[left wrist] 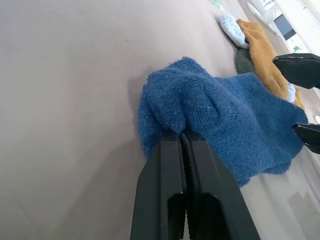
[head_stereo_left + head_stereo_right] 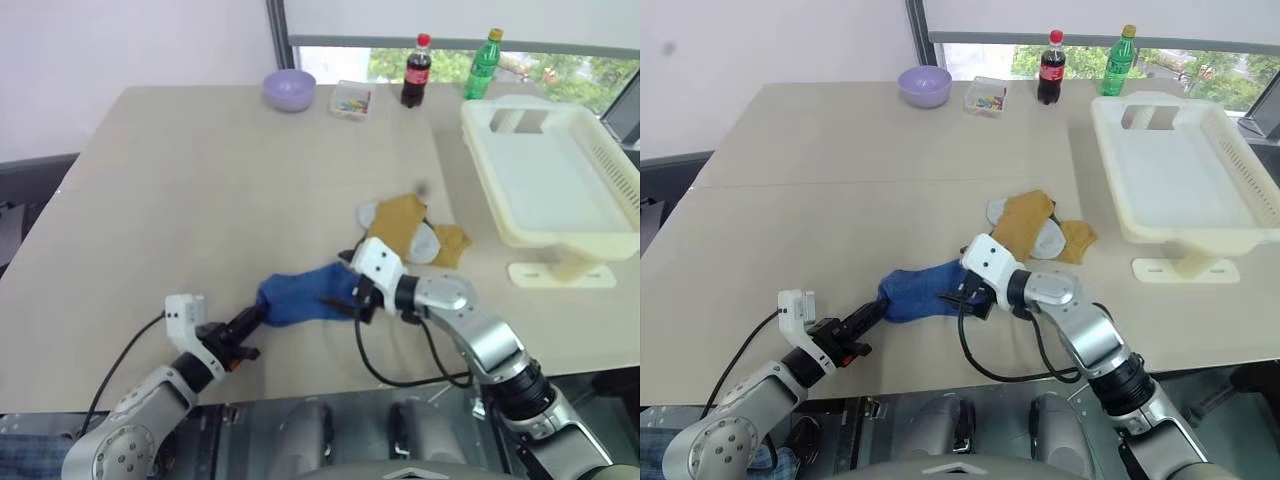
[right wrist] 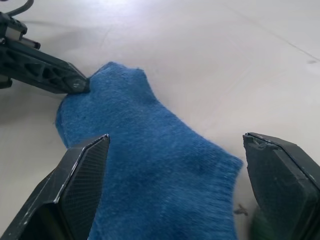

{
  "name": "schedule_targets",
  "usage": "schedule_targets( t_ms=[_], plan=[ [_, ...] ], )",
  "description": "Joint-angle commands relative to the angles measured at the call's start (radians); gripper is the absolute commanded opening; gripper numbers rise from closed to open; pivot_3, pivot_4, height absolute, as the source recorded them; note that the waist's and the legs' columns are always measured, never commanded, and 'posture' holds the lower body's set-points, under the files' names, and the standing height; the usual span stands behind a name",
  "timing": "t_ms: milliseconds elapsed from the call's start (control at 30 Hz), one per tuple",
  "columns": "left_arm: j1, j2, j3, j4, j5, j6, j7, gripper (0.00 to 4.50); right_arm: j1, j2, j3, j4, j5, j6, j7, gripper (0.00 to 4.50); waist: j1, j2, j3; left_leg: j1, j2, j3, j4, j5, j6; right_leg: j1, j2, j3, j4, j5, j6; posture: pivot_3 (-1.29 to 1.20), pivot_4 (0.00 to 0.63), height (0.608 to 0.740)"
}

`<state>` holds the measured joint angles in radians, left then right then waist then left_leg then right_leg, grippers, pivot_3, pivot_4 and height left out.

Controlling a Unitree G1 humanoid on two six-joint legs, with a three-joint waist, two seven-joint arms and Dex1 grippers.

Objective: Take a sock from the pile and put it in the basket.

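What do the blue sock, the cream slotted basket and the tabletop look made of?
The royal-blue knitted sock: soft knit fabric, probably cotton or wool blend; fuzzy surface and visible stitch rows, matte. The cream-white slotted laundry basket: moulded plastic by its thin slotted wall and smooth rim, slightly glossy. The beige table: looks like matte laminate or coated board, uniform with a faint seam; the core cannot be told.

Head eyes look down over the table (image 2: 200, 180); wrist cameras share the sock (image 3: 165, 170) close up.
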<state>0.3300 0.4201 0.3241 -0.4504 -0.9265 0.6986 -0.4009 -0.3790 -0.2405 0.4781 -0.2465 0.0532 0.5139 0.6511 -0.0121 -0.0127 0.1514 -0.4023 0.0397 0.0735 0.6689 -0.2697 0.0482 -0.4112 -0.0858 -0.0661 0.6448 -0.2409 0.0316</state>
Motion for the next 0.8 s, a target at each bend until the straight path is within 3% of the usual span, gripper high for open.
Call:
schedule_targets(
  t_ms=[33,200,233,267,500,667,800],
  plan=[
    [0.024,0.009,-0.006,-0.006,0.003,0.014,-0.015,0.0,-0.014,-0.022,0.055,0.019,-0.098,-0.002,-0.044,4.4,0.0,0.0,0.0,0.0,0.0,0.0,0.0,0.0,0.0,0.0,0.0,0.0,0.0,0.0,0.0,0.0,0.15,0.74],
    [0.035,0.023,0.02,-0.004,-0.038,0.026,-0.053,0.0,-0.009,-0.054,0.065,0.044,-0.137,0.026,-0.042,4.4,0.0,0.0,0.0,0.0,0.0,0.0,0.0,0.0,0.0,0.0,0.0,0.0,0.0,0.0,0.0,0.0,0.15,0.74],
    [0.035,0.026,0.029,-0.001,-0.048,0.028,-0.063,0.64,-0.007,-0.061,0.065,0.047,-0.14,0.017,-0.038,4.5,0.0,0.0,0.0,0.0,0.0,0.0,0.0,0.0,0.0,0.0,0.0,0.0,0.0,0.0,0.0,0.0,0.15,0.74],
    [0.036,0.035,0.039,0.002,-0.063,0.032,-0.08,0.96,-0.006,-0.064,0.062,0.049,-0.138,0.011,-0.035,4.5,0.001,0.0,0.0,0.0,0.0,0.0,0.0,0.0,0.0,0.0,0.0,0.0,0.0,0.0,0.0,0.0,0.15,0.74],
    [0.025,0.139,0.165,0.118,-0.22,0.141,-0.139,4.38,-0.013,-0.073,0.045,0.066,-0.142,0.013,-0.04,4.5,0.0,0.001,0.0,0.001,0.001,0.0,0.0,0.0,0.0,0.0,-0.001,0.0,0.0,0.0,0.0,0.0,0.15,0.74],
    [-0.046,0.167,0.141,0.217,-0.302,0.266,-0.091,4.45,-0.013,-0.074,0.054,0.069,-0.147,0.008,-0.041,4.5,0.001,0.002,-0.001,0.002,0.001,0.0,0.0,0.0,0.0,0.001,0.0,0.0,0.0,0.0,0.0,0.0,0.15,0.74],
    [-0.138,0.181,0.027,0.308,-0.261,0.356,-0.107,4.45,-0.013,-0.068,0.063,0.071,-0.154,0.009,-0.042,4.5,0.007,0.007,-0.005,0.004,0.0,0.0,0.0,0.0,0.0,0.003,0.0,-0.001,0.0,0.0,0.0,0.0,0.15,0.74]
  ],
)
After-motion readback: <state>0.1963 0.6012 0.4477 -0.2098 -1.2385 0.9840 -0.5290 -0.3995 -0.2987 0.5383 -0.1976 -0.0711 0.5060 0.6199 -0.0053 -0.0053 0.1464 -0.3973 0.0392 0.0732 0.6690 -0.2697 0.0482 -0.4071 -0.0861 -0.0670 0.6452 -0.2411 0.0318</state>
